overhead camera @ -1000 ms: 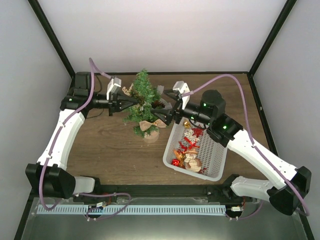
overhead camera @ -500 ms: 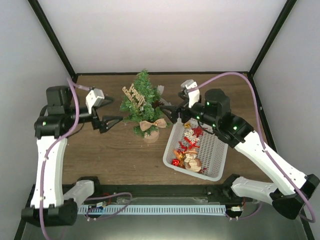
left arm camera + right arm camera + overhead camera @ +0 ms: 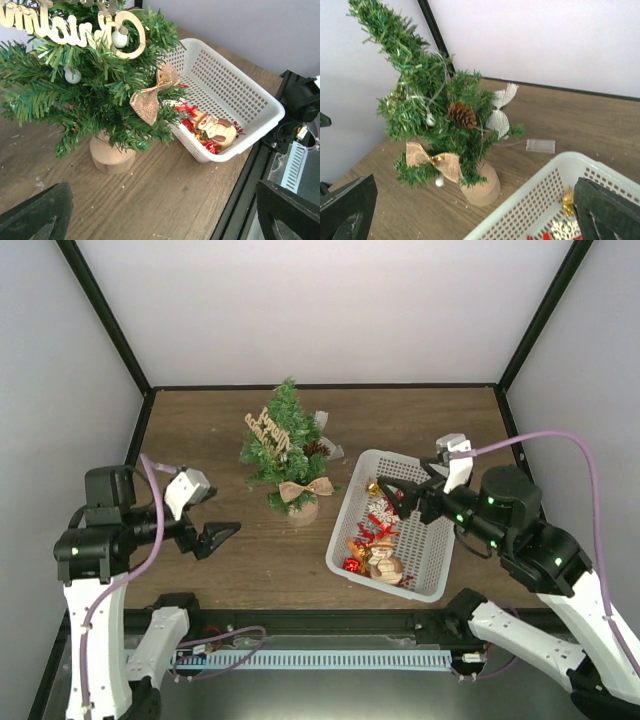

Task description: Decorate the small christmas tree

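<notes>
My left gripper [image 3: 225, 537] and right gripper [image 3: 392, 498] hang wide open, holding nothing, flanking the tree [image 3: 283, 443]; the right one hovers over the basket [image 3: 396, 455].

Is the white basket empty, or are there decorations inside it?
Not empty. The basket holds several decorations: a small figure, red pieces and a gold one.
</notes>
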You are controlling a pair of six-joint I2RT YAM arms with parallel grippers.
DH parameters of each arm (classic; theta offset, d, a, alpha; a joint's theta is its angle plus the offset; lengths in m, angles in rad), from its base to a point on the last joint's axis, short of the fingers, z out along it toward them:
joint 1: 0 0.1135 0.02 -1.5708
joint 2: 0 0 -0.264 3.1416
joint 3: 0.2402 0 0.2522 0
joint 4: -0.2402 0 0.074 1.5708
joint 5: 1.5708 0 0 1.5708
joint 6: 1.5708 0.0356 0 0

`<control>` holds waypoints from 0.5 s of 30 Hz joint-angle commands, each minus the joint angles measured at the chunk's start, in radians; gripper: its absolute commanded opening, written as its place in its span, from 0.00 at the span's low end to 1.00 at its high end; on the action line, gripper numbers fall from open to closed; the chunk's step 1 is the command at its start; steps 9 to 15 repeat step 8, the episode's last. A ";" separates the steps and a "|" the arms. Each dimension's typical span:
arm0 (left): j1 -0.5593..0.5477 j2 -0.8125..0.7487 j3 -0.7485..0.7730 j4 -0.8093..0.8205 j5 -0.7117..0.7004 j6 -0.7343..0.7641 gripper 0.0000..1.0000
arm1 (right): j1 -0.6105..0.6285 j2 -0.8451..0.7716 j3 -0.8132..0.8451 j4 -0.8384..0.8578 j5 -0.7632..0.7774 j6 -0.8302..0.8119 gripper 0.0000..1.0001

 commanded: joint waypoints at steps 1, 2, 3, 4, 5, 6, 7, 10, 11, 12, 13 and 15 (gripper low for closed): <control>0.005 -0.081 0.007 -0.078 -0.062 -0.020 1.00 | 0.007 -0.044 -0.015 -0.115 0.002 0.028 1.00; 0.005 -0.097 0.011 -0.078 -0.073 -0.026 1.00 | 0.007 -0.064 -0.021 -0.121 0.003 0.025 1.00; 0.005 -0.112 0.014 -0.077 -0.082 -0.031 1.00 | 0.007 -0.081 -0.028 -0.126 0.008 0.021 1.00; 0.006 -0.126 0.014 -0.073 -0.090 -0.040 1.00 | 0.007 -0.095 -0.033 -0.133 0.011 0.017 1.00; 0.006 -0.136 0.010 -0.065 -0.096 -0.051 1.00 | 0.006 -0.102 -0.036 -0.140 0.009 0.013 1.00; 0.005 -0.140 0.011 -0.059 -0.100 -0.058 1.00 | 0.007 -0.104 -0.038 -0.149 0.004 0.011 1.00; 0.005 -0.141 0.010 -0.057 -0.103 -0.064 1.00 | 0.007 -0.102 -0.039 -0.157 0.005 0.011 1.00; 0.006 -0.141 0.011 -0.056 -0.102 -0.067 1.00 | 0.006 -0.104 -0.039 -0.160 0.006 0.014 1.00; 0.006 -0.141 0.011 -0.056 -0.102 -0.067 1.00 | 0.006 -0.104 -0.039 -0.160 0.006 0.014 1.00; 0.006 -0.141 0.011 -0.056 -0.102 -0.067 1.00 | 0.006 -0.104 -0.039 -0.160 0.006 0.014 1.00; 0.006 -0.141 0.011 -0.056 -0.102 -0.067 1.00 | 0.006 -0.104 -0.039 -0.160 0.006 0.014 1.00; 0.006 -0.141 0.011 -0.056 -0.102 -0.067 1.00 | 0.006 -0.104 -0.039 -0.160 0.006 0.014 1.00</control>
